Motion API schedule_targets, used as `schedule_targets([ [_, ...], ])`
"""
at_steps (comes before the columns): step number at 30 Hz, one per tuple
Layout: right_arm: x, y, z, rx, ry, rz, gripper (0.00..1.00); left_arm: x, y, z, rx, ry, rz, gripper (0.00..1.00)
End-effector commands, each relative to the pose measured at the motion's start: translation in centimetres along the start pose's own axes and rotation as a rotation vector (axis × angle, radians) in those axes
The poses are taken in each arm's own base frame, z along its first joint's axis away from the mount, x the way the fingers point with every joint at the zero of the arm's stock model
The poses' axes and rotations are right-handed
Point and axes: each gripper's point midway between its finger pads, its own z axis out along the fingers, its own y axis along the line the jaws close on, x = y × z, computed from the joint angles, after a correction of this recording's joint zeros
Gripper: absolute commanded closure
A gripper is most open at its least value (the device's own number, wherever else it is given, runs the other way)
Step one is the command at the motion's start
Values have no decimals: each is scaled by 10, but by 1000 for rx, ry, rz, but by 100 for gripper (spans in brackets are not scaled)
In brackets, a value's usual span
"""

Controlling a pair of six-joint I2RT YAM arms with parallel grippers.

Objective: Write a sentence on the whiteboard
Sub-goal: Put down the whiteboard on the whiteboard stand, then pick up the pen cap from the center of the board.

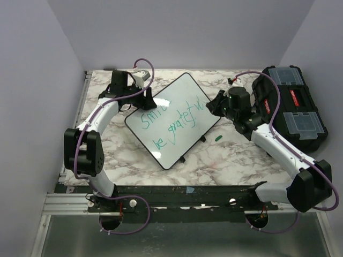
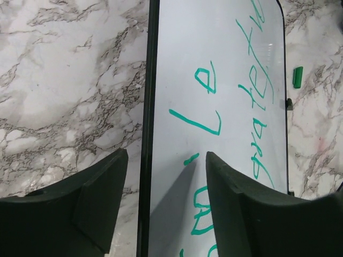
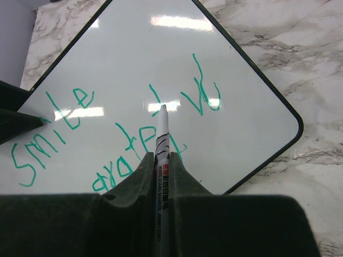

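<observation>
The whiteboard [image 1: 179, 93] lies turned like a diamond on the marble table. The sentence [image 1: 161, 115] runs across it in green strokes, "Smile" over "be grateful". My left gripper [image 2: 166, 154] stands open astride the whiteboard's [image 2: 187, 43] black left frame, one finger over the marble and the other over the white surface. Neither finger visibly touches the frame. My right gripper [image 3: 162, 155] is shut on a white marker [image 3: 162, 131]. The marker's tip points at the whiteboard [image 3: 161, 48] between "grateful" and its last letters. In the top view the right gripper [image 1: 214, 104] sits at the board's right corner.
A green marker cap [image 1: 218, 137] lies on the marble just off the board's lower right edge, and the cap [image 2: 297, 77] also shows in the left wrist view. A black toolbox [image 1: 292, 110] with clear lids stands at the right. Grey walls close in on both sides.
</observation>
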Motion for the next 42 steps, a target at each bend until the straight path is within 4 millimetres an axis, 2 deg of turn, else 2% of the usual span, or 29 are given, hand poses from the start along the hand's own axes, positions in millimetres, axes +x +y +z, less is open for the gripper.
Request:
schedule_targets([
  [1, -2, 2, 3, -18, -8, 9, 99, -22, -13, -14, -17, -50, 73, 33],
  [3, -2, 2, 3, -19, -9, 8, 99, -25, -16, -18, -24, -56, 80, 27],
  [8, -3, 4, 3, -25, -10, 4, 100, -34, -22, -31, -48, -87, 96, 19],
  [11, -5, 5, 2, -30, -12, 6, 99, -40, -26, -41, -66, -111, 108, 2],
  [15, -8, 8, 0, -40, -21, 5, 99, -50, -32, -57, -103, -148, 120, 2],
  [19, -13, 9, -4, -44, -38, 5, 99, -65, -64, -77, -18, -248, 171, 2],
  [22, -17, 11, -5, -46, -49, 1, 99, -78, -105, -101, 114, -392, 217, 2],
  [23, -18, 10, -5, -45, -51, 1, 99, -80, -111, -107, 128, -441, 226, 2],
  [24, -19, 11, -6, -47, -54, 0, 99, -84, -110, -113, 104, -498, 193, 2],
  [26, -22, 12, -8, -49, -62, 0, 99, -86, -93, -117, 22, -561, 79, 2],
  [28, -24, 13, -10, -51, -70, -1, 99, -87, -91, -120, 97, -553, 51, 2],
  [31, -26, 13, -13, -52, -78, -3, 99, -90, -71, -118, 137, -510, -72, 2],
  [32, -27, 13, -14, -51, -79, -3, 99, -92, -74, -121, 182, -516, -71, 1],
  [34, -27, 13, -15, -53, -82, -4, 99, -96, -70, -134, 208, -575, -83, 1],
  [36, -28, 13, -16, -54, -86, -3, 99, -100, -65, -148, 127, -656, -69, 1],
  [38, -29, 13, -17, -53, -90, -4, 99, -95, -47, -153, -1, -729, -84, 2],
  [40, -30, 14, -18, -56, -98, -3, 99, -84, -16, -148, -96, -795, -223, 2],
  [41, -29, 13, -18, -55, -98, -4, 99, -83, -19, -147, -23, -807, -197, 2],
  [42, -29, 12, -17, -53, -98, -5, 99, -84, -23, -144, 64, -787, -248, 2],
])
